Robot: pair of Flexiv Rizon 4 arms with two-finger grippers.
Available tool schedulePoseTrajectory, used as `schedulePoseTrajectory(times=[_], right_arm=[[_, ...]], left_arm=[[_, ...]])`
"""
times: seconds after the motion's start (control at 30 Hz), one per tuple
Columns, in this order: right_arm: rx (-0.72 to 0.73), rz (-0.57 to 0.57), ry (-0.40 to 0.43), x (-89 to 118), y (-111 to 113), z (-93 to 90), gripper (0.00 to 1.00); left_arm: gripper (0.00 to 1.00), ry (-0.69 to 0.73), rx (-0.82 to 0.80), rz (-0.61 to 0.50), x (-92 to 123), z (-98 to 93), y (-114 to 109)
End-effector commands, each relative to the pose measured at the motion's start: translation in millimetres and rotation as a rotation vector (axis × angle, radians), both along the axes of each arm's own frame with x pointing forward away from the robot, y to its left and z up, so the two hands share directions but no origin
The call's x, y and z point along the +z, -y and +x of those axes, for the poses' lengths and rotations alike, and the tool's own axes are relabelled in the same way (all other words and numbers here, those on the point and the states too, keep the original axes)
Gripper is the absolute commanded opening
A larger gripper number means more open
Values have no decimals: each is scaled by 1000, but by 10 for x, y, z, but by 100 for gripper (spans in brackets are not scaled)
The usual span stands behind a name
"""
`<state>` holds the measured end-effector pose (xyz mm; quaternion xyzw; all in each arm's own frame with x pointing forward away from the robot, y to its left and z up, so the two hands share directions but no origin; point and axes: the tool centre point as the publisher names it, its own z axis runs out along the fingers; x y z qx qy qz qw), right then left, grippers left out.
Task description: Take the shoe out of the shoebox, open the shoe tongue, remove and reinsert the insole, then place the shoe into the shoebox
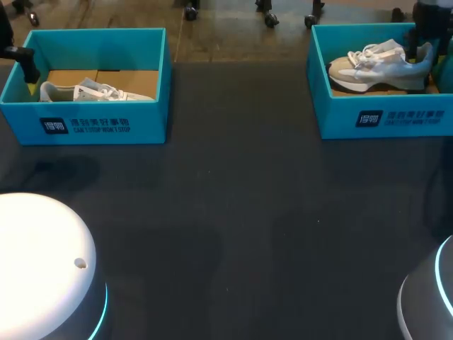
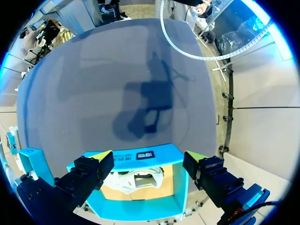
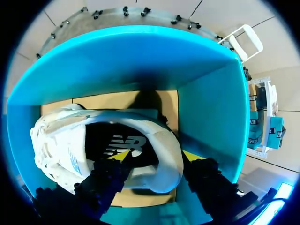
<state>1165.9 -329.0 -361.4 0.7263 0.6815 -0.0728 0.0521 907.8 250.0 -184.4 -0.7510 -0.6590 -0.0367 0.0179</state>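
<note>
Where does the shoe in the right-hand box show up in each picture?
Head view: shoe at far right, in its blue box.
Left wrist view: a bit of it at the far left edge; the view also shows the other shoe.
Right wrist view: shoe directly under the gripper.
Shared landmark: the blue box around it.

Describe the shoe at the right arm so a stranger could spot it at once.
On the dark table, go to the open teal cardboard shoebox at the far right corner. The white and grey lace-up sneaker inside it is the one. Unlike the white sneaker half hidden low in the left teal shoebox, its whole side shows, with the right end effector at its heel.
</note>
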Motion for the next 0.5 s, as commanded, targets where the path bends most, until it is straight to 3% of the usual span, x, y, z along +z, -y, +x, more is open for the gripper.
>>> schedulePoseTrajectory(times=[0.03,0.5], right_arm=[[-11,21,-53,-65,47,120,62],[-33,57,-66,-123,55,41,61]], left_arm=[[100,3,-1,1,0,-12,-1],[100,3,-1,1,0,-12,-1]])
